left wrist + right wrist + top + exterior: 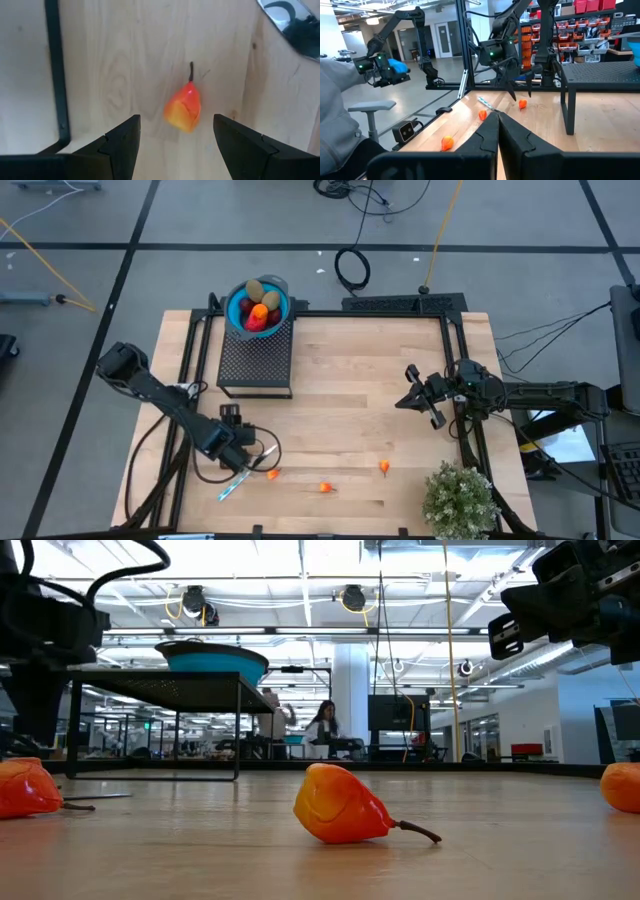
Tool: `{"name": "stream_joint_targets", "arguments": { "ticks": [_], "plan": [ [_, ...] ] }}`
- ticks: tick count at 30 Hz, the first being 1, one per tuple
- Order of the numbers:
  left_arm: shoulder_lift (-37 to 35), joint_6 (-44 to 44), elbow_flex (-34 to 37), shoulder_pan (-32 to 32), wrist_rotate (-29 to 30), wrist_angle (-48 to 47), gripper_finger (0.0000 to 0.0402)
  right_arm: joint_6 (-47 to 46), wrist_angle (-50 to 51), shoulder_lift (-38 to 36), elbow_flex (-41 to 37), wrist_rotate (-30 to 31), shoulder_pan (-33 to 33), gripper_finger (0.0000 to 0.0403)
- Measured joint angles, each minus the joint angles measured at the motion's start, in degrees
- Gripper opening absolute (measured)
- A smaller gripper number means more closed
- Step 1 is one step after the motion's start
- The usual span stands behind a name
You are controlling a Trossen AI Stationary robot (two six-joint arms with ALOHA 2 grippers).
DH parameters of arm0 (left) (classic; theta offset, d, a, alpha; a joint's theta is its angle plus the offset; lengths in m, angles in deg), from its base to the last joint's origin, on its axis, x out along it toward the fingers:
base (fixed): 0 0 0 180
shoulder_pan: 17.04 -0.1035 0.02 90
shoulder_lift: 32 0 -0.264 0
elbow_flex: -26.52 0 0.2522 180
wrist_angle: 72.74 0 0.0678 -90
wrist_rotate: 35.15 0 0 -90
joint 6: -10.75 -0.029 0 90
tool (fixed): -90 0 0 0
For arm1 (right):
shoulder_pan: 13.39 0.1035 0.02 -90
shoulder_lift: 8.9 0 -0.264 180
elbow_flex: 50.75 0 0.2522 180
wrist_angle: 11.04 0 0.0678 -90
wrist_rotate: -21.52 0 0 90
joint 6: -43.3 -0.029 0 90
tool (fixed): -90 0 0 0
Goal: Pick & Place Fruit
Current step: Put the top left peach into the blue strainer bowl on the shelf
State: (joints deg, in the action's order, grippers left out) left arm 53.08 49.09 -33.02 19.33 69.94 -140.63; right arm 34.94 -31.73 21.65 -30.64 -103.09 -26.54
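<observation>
Orange plastic, pear-shaped and dark-stemmed, the toy fruit (pixel 183 106) lies on the pale wooden table (pixel 350 380) straight ahead of my left pincer (pixel 175 147), in line with the gap between my two dark fingers (pixel 120 145), which stand wide apart and touch nothing. It lies flat on its side; its long axis runs directly away from me, stem at the far end and broad base toward my fingertips. Ahead of my pincer to the right lies a thin silver-blue stick (pixel 232 488).

Count of loose orange pieces on the table: three, namely the one before me (pixel 272 474), a second (pixel 325 487) farther toward my right arm, and a third (pixel 385 467) beyond that. A round blue bowl (pixel 258 305) on a black perforated stand (pixel 256 355) holds a heap of red, olive-brown and orange pieces; their number I cannot tell.

My right pincer (pixel 418 395) hangs well apart above the table's far side, fingers pressed together and empty, near one bushy green plant (pixel 460 500).
</observation>
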Motion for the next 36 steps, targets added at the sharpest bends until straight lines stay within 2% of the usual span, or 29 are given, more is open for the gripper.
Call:
{"name": "stream_joint_targets", "arguments": {
  "ticks": [10,17,36],
  "plan": [
    [0.0,-1.4,2.4,-2.1,0.7,2.8,0.0250,0.0,0.0,0.0,0.0,0.0,0.0,0.0000],
    [0.0,-3.8,4.3,-3.4,-0.1,8.8,0.0250,2.0,0.0,0.0,0.0,0.3,0.0,0.0000],
    [0.0,-6.4,4.5,-5.2,-3.0,9.7,0.0250,2.2,0.0,0.0,0.0,0.3,0.0,0.0000]
  ]
}}
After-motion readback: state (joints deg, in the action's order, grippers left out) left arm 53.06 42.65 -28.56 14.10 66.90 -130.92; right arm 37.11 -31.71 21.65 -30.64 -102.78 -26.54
